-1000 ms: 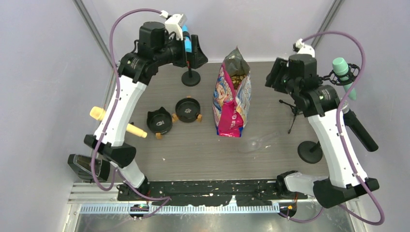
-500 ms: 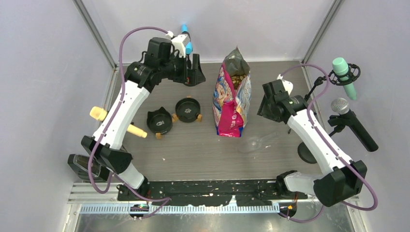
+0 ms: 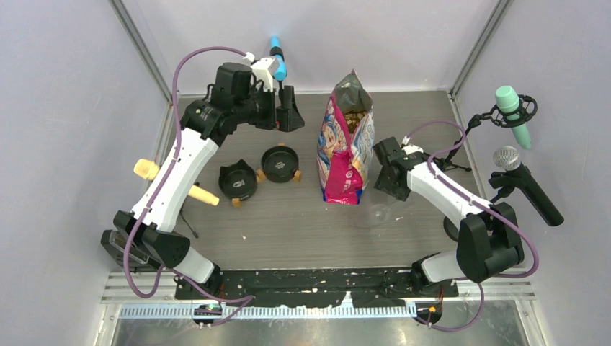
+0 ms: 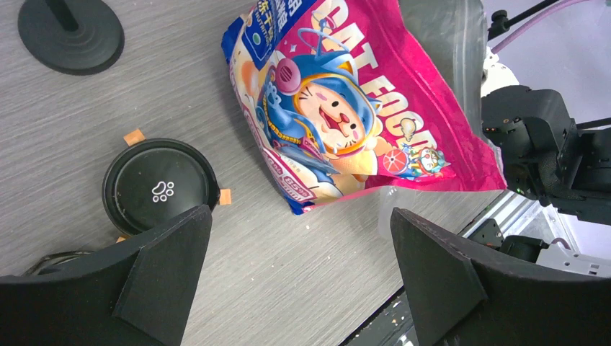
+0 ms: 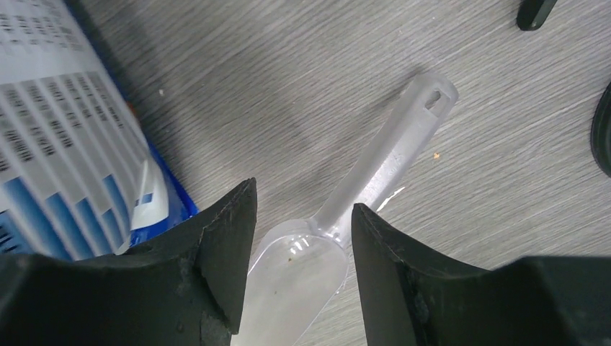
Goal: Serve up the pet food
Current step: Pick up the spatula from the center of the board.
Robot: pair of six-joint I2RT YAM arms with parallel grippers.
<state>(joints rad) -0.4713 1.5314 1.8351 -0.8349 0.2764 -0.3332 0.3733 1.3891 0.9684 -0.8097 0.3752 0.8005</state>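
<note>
Pet food sits in bag; left end effector spread wide, right end effector apart over scoop.

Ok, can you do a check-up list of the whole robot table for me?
Surface: grey wood-look table, a few crumbs.
Job's things: pet food inside the open bag; two black bowls, nearer-the-bag one empty; clear scoop lying flat.
Clutter: yellow-tipped rod at the left edge.
Grippers: left gripper open, nothing held; right gripper open over the scoop.
Cables: purple cables looping along both arms.
Surroundings: plain walls, microphones on stands.
</note>
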